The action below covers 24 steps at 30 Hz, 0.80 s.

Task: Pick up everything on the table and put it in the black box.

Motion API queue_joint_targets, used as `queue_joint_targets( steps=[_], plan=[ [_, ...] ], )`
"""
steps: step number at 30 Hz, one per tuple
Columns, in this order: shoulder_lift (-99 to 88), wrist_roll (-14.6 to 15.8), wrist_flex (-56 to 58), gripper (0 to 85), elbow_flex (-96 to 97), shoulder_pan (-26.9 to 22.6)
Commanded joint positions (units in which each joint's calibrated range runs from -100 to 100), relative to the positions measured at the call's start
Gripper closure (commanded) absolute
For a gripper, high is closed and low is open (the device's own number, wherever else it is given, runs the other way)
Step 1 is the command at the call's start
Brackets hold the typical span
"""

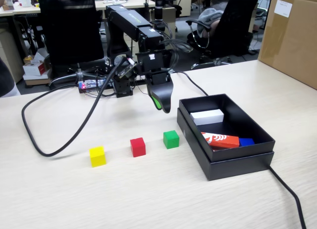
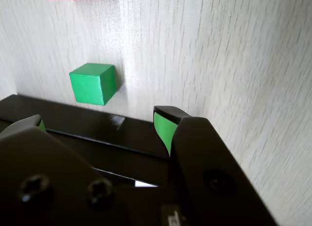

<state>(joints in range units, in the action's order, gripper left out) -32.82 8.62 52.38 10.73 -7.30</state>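
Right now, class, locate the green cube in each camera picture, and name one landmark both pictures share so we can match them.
Fixed view: the green cube sits on the table just left of the black box, rightmost in the row of three cubes.
Wrist view: the green cube lies upper left, just above the box's dark wall.
Shared landmark: the black box's wall nearest the cube.

From my station the table [image 1: 148, 194] reads as pale wood-grain laminate, smooth and matt. On it the yellow cube [image 1: 97, 156], red cube [image 1: 137, 147] and green cube [image 1: 171, 139] look painted, with a soft sheen. The black box [image 1: 237, 164] beside the green cube seems matt cardboard. The gripper [image 1: 162, 103] looks like dull black plastic with green pads [image 2: 163, 131].
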Motion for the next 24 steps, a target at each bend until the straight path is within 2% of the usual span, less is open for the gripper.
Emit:
queue_joint_targets(
  steps=[1,24],
  plan=[
    [1.43,0.49,0.28,40.8,-5.56,0.00],
    [25.87,0.78,0.19,40.8,-16.98,0.93]
  ],
)
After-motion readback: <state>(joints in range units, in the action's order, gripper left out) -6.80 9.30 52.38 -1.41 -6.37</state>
